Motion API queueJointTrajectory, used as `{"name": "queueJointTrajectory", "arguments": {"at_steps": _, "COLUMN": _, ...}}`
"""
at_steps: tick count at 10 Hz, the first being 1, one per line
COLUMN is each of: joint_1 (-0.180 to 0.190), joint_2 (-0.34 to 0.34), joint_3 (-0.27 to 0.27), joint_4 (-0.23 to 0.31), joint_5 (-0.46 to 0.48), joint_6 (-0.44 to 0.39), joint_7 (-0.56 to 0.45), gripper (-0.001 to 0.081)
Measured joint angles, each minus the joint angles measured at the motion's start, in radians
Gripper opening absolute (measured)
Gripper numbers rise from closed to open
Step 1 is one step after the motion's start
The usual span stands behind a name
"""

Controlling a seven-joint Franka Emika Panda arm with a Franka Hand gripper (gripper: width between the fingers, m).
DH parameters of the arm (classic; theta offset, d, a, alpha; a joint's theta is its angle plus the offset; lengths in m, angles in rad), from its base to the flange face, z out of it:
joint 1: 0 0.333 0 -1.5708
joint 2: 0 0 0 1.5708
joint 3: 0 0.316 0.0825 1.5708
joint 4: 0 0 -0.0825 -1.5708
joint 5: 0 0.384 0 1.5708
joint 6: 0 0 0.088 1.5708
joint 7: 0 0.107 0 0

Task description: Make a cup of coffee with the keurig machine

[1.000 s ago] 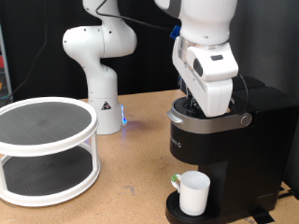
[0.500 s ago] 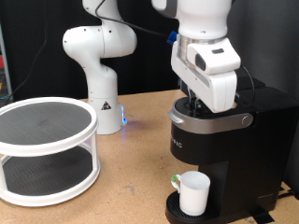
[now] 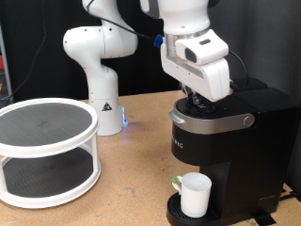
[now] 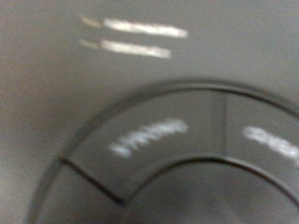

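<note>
Your gripper (image 3: pixel 195 97) is parked right over the top of the keurig machine (image 3: pixel 226 151), fingers buried behind the white hand, so you honestly can't tell if they're spread or pinched. The wrist view is a blurry close-up of the round button panel (image 4: pixel 177 140). The cup (image 3: pixel 195 194) sits on the drip tray (image 3: pixel 174 212) under the spout.

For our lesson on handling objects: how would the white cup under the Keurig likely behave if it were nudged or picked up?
The cup looks like glazed ceramic, so it is probably rigid, somewhat slippery and breakable if dropped. It stands upright on the drip tray with a wide base, so a light push would more likely slide than tip it. Its handle is clearly visible, so grasping by the handle seems possible.
</note>
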Motion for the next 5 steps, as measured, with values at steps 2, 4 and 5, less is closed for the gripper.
{"name": "queueJointTrajectory", "arguments": {"at_steps": 2, "joint_1": 0.0, "joint_2": -0.045, "joint_3": -0.011, "joint_4": -0.033, "joint_5": 0.057, "joint_6": 0.002, "joint_7": -0.017, "gripper": 0.0004}}
{"name": "queueJointTrajectory", "arguments": {"at_steps": 4, "joint_1": 0.0, "joint_2": -0.092, "joint_3": -0.023, "joint_4": -0.046, "joint_5": 0.087, "joint_6": -0.006, "joint_7": -0.027, "gripper": 0.0004}}
{"name": "queueJointTrajectory", "arguments": {"at_steps": 5, "joint_1": 0.0, "joint_2": -0.113, "joint_3": -0.026, "joint_4": -0.046, "joint_5": 0.066, "joint_6": -0.042, "joint_7": -0.034, "gripper": 0.0004}}
